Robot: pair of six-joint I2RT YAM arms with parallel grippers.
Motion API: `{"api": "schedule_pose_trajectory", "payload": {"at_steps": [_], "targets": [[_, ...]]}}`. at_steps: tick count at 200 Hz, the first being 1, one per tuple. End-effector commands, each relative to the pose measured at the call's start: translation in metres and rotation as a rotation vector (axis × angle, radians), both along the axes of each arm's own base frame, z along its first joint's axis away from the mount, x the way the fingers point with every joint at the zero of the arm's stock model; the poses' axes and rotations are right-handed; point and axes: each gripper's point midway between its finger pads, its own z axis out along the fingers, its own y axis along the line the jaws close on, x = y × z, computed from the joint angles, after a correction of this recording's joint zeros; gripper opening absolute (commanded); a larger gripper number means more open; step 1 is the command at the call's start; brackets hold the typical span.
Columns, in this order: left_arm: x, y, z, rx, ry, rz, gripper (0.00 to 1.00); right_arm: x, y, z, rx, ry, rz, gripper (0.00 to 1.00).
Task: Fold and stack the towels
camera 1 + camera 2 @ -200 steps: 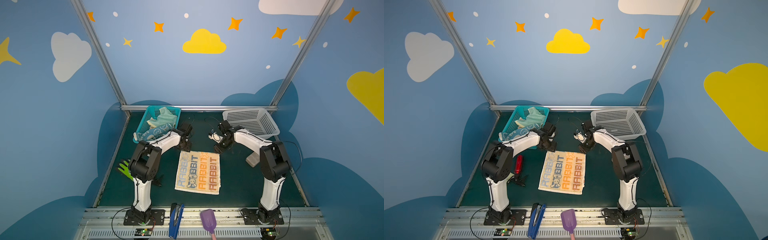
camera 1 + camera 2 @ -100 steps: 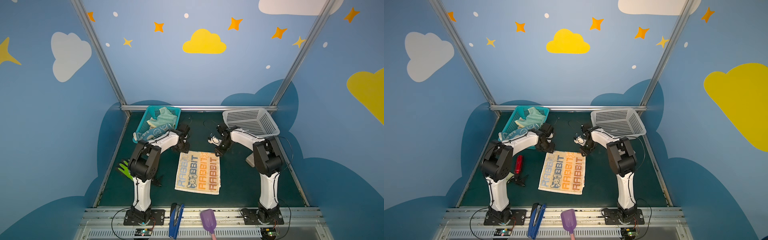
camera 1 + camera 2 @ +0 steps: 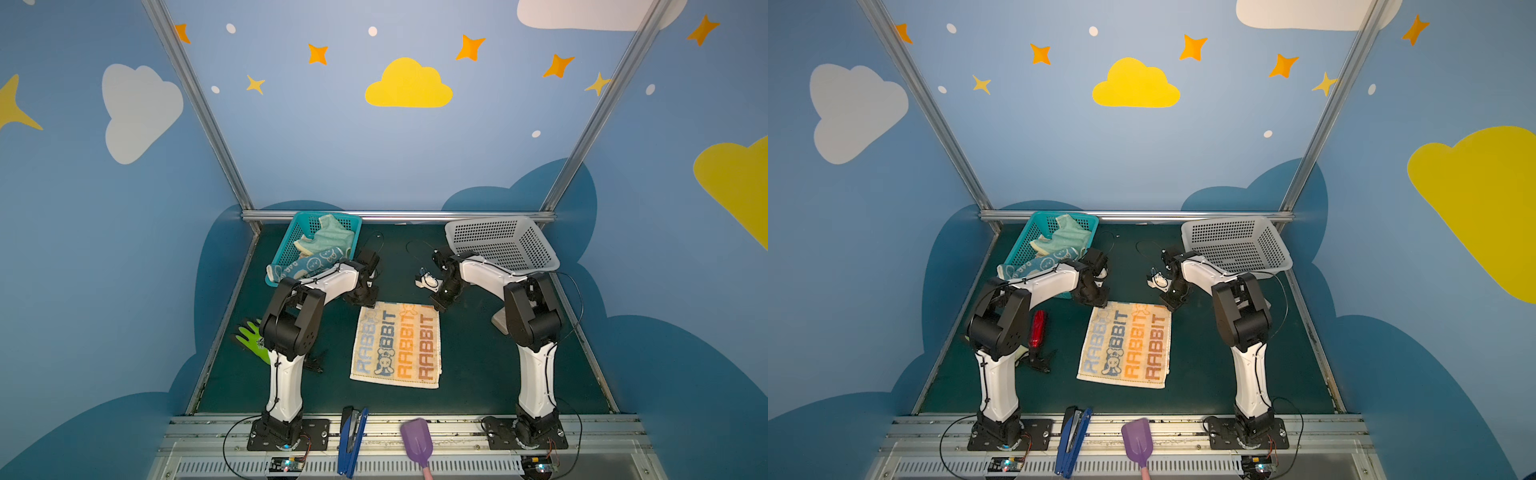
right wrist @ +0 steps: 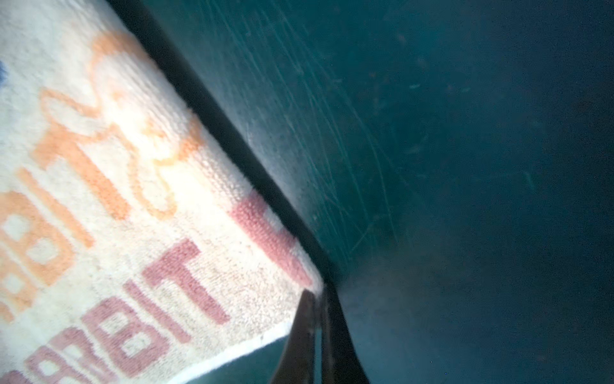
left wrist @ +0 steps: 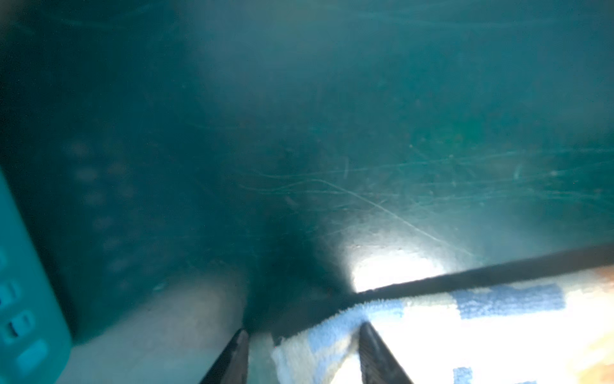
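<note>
Both grippers sit low at the far edge of the towel [image 3: 397,345]. On the left gripper [image 5: 304,327] the jaws stand about half open astride the far left corner, with cloth between them but not yet pinched. The right gripper [image 4: 317,294] is closed tight on the far right corner. That towel lies flat and already folded over between the arms: cream, with rows of RABBIT in blue, orange and red. Two more, a mint towel [image 3: 332,237] and a blue towel [image 3: 316,262], are heaped in the teal basket [image 3: 284,255] at far left.
</note>
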Motion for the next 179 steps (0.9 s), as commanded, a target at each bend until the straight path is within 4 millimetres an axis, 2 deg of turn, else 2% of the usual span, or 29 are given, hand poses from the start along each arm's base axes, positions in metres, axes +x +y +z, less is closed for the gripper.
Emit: {"api": "schedule_pose_trajectory", "payload": {"at_steps": [1, 29, 41, 67, 104, 140, 179], "targets": [[-0.013, -0.003, -0.023, -0.012, 0.091, -0.003, 0.40, -0.003, -0.006, -0.006, -0.033, 0.032, -0.014, 0.00], [-0.014, -0.009, -0.025, -0.040, 0.101, -0.005, 0.18, 0.004, -0.005, -0.003, -0.026, 0.008, -0.023, 0.00], [-0.014, -0.013, -0.023, -0.055, 0.098, -0.007, 0.04, 0.007, -0.004, 0.000, -0.017, -0.006, -0.023, 0.00], [-0.008, -0.021, -0.014, -0.080, 0.062, -0.014, 0.04, 0.014, -0.002, 0.010, 0.007, -0.052, -0.028, 0.00], [0.008, -0.033, 0.020, -0.075, -0.080, -0.042, 0.04, 0.024, -0.001, 0.036, 0.079, -0.140, -0.039, 0.00], [0.031, -0.029, 0.055, -0.060, -0.238, -0.018, 0.04, 0.037, -0.009, 0.059, 0.127, -0.229, -0.063, 0.00], [0.053, -0.028, 0.082, -0.048, -0.366, -0.011, 0.04, 0.047, -0.015, 0.065, 0.135, -0.259, -0.077, 0.00]]}}
